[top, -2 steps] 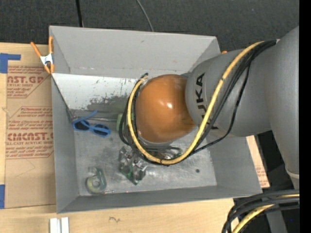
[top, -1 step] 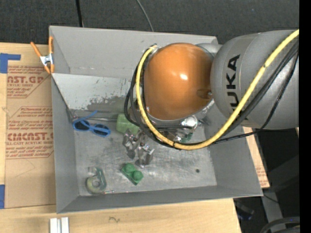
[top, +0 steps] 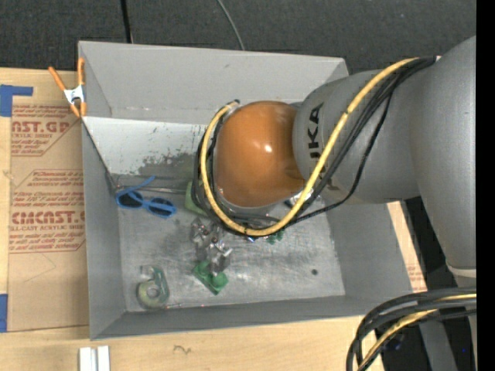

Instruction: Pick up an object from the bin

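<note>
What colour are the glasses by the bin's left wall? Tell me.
The glasses are blue; camera view.

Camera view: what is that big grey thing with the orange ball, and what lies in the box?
The camera looks down on a grey metal bin. The grey thing is a robot arm reaching in from the right; the orange dome is a cover on its wrist. Below it, the gripper is right at a small green object on the bin floor; whether it grips it, I cannot tell. To the left lie a blue spectacles-like thing and a greyish ring.
</note>
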Tool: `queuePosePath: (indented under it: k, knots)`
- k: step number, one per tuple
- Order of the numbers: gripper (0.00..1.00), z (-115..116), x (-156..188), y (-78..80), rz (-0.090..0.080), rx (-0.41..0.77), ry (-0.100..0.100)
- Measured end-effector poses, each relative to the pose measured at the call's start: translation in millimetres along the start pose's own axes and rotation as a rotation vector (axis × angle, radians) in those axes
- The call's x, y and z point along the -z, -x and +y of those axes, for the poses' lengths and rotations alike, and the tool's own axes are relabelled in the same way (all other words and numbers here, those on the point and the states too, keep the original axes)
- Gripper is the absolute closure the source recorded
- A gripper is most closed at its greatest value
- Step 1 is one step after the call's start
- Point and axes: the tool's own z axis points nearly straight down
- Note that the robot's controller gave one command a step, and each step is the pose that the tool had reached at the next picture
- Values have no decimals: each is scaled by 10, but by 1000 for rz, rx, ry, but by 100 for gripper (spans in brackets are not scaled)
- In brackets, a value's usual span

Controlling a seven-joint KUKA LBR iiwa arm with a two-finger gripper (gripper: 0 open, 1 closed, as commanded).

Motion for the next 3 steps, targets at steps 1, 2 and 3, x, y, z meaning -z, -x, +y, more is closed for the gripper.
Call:
queuePosePath:
  k: [1,2,3]
  knots:
    - [100,-13,188,57,-7,-23,-3]
    - [0,-13,186,55,-7,-23,-3]
    - [0,291,-748,-74,-8,251,-5]
